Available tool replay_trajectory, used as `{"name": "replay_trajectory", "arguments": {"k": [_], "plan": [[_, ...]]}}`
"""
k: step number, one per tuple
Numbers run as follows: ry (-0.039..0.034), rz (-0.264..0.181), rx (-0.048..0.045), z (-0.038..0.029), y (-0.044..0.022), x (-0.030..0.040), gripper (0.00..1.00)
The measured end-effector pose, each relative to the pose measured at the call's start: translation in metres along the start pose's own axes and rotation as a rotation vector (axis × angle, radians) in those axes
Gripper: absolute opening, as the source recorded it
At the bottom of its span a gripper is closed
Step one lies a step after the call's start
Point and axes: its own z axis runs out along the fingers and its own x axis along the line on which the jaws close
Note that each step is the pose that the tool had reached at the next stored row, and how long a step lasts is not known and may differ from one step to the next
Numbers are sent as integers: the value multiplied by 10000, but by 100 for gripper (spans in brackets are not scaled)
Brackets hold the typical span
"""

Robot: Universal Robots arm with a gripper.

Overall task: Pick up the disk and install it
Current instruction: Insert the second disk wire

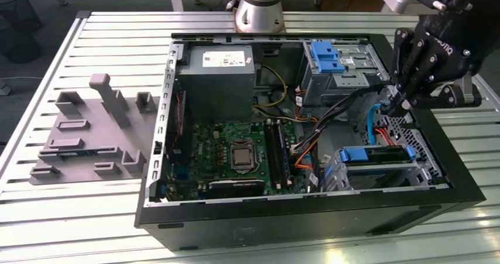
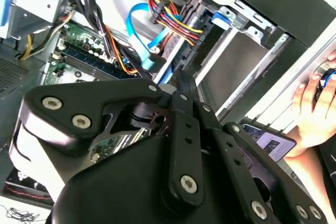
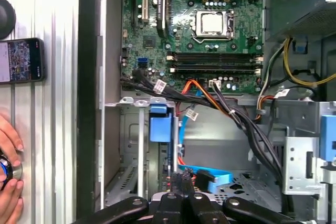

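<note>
Gripper (image 1: 400, 103), fingers pinched together and holding nothing, hangs inside the open case (image 1: 312, 214) just above the disk (image 1: 377, 154) seated in its lower bay; judgement: descend slowly, clear of cables (image 1: 375, 115).

A slatted white metal table (image 1: 102, 30) carries everything. An open black computer case (image 1: 312, 214) lies on its side across the middle and the exterior view's right. To the exterior view's left a grey moulded fixture (image 1: 86, 132) with upright pegs rests on the slats. In the first wrist view a phone (image 3: 21, 60) lies on the slats beside the case.
</note>
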Motion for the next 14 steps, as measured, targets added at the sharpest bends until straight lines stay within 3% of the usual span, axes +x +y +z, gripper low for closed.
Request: {"name": "replay_trajectory", "arguments": {"k": [6, 14], "plan": [[104, 0, 2, -11, 3, -196, 11], [299, 1, 5, -8, 4, -265, 11]]}}
